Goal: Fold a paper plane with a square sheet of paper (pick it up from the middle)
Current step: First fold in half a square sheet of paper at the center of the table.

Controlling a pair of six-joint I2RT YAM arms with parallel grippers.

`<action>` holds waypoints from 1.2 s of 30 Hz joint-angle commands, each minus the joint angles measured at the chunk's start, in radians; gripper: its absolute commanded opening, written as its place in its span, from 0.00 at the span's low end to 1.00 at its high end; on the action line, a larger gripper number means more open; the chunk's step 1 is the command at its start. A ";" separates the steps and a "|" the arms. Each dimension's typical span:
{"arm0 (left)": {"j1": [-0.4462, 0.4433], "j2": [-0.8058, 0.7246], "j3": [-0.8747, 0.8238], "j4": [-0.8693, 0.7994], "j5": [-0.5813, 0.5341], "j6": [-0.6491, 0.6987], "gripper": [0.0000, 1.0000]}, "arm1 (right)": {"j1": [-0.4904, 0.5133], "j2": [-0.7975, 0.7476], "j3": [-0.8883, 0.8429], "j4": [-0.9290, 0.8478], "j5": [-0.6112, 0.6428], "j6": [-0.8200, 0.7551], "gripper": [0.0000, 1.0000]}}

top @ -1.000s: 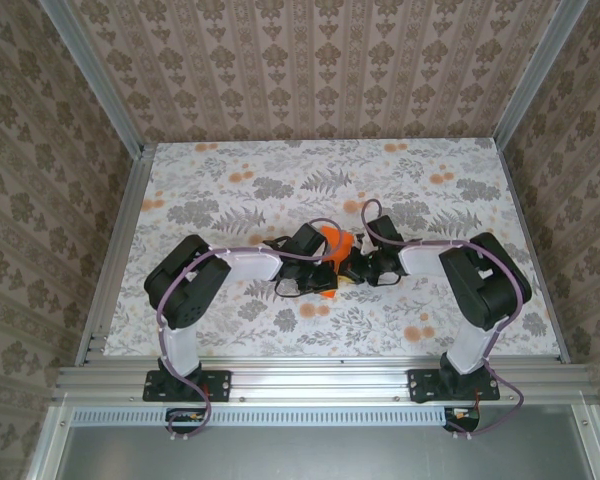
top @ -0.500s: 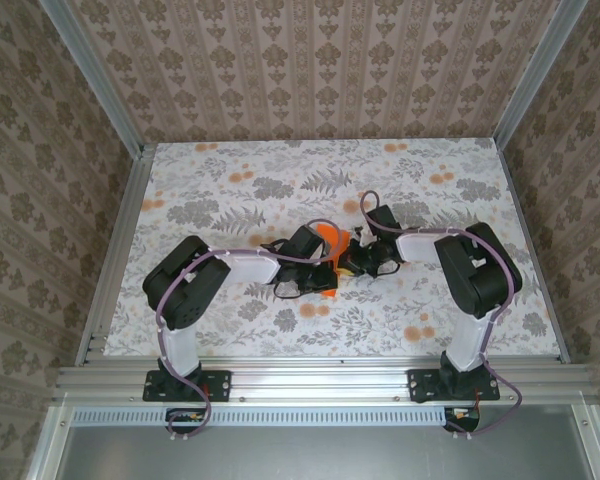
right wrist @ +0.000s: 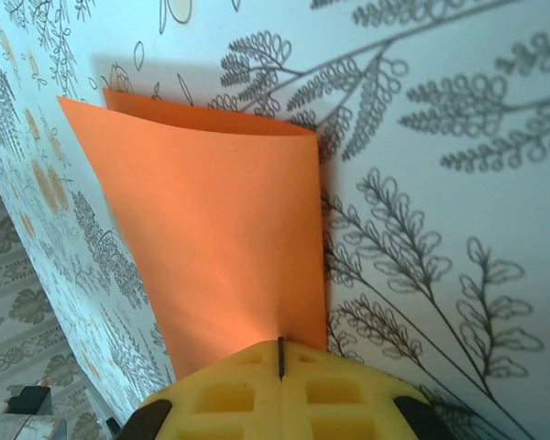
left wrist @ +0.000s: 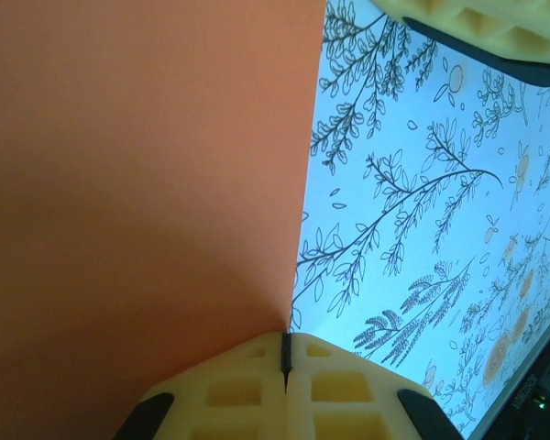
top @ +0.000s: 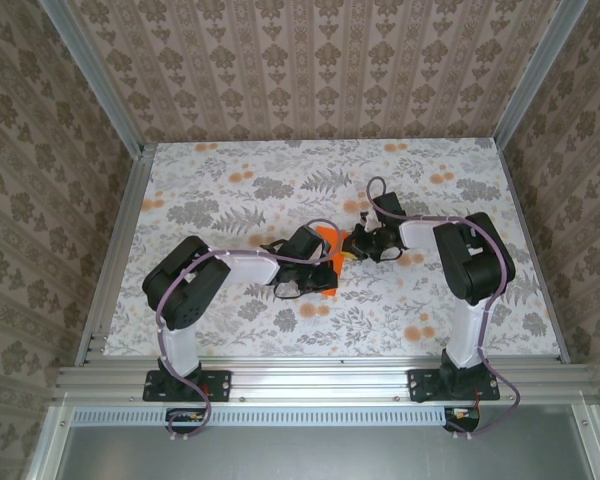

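Note:
The square sheet of paper (top: 327,238) is bright orange and lies between both grippers on the middle of the table. My left gripper (top: 323,264) is shut on one edge of it; in the left wrist view the sheet (left wrist: 137,183) runs straight into the closed jaws of that gripper (left wrist: 286,353). My right gripper (top: 350,248) is shut on the opposite edge. In the right wrist view the paper (right wrist: 220,238) is doubled over, two layers showing at its far edge, and it enters the closed jaws of the right gripper (right wrist: 280,356). It has no paper plane shape.
The floral tablecloth (top: 230,190) covers the table, with patterned walls on three sides and an aluminium rail (top: 310,380) along the near edge. The right gripper's yellow fingers (left wrist: 477,23) sit close to the left gripper in the left wrist view.
My right gripper has moved away from the near edge and slightly away from the left gripper. Less orange paper shows from above. The left arm has hardly moved.

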 commanded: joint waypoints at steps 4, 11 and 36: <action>-0.021 0.039 -0.072 -0.234 -0.008 0.026 0.00 | -0.070 0.094 0.078 0.077 0.184 -0.023 0.00; -0.022 0.033 -0.070 -0.239 -0.012 0.027 0.00 | -0.112 0.140 0.147 0.087 0.178 -0.022 0.00; 0.100 -0.013 0.253 -0.227 -0.071 0.062 0.20 | 0.039 -0.314 -0.225 0.059 0.064 0.038 0.05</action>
